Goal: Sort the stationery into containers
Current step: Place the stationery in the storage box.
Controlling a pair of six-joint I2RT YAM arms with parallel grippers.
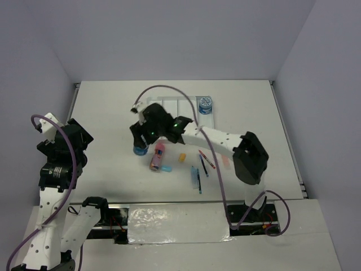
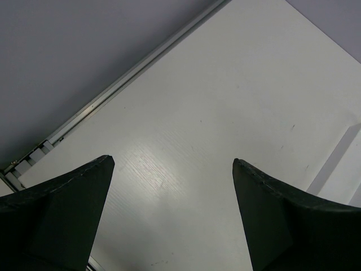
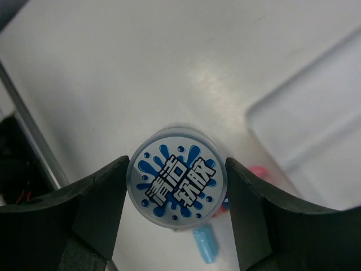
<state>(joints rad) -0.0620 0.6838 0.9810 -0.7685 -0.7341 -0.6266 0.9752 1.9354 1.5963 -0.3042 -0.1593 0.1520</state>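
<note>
Our right end effector point(image 3: 176, 165) sits centre-left in the overhead view, clamped on a tub of cleaning gel. In the wrist view a finger point(image 3: 101, 203) presses against each side of its blue splash-patterned top. The tub hangs well above the surface point(image 1: 113, 113).

Just to the lower right of the tub in the overhead view lies the pink cylinder point(image 1: 157, 157). The light-blue eraser point(image 1: 167, 169) is just beside the cylinder's lower end, and the orange eraser point(image 1: 182, 158) lies a little further right. The pens point(image 1: 204, 164) lie scattered to the right of that, none of them crossing.

The tray point(image 1: 183, 106) sits in the upper centre of the frame, partly hidden by the right arm point(image 1: 225, 141). The other tub point(image 1: 206, 104) stands in the tray's rightmost compartment, at its upper end.

Our left end effector point(image 2: 172, 217) is at the left of the overhead view, well apart from all the stationery. Its fingers are spread wide, with only bare surface between them.
</note>
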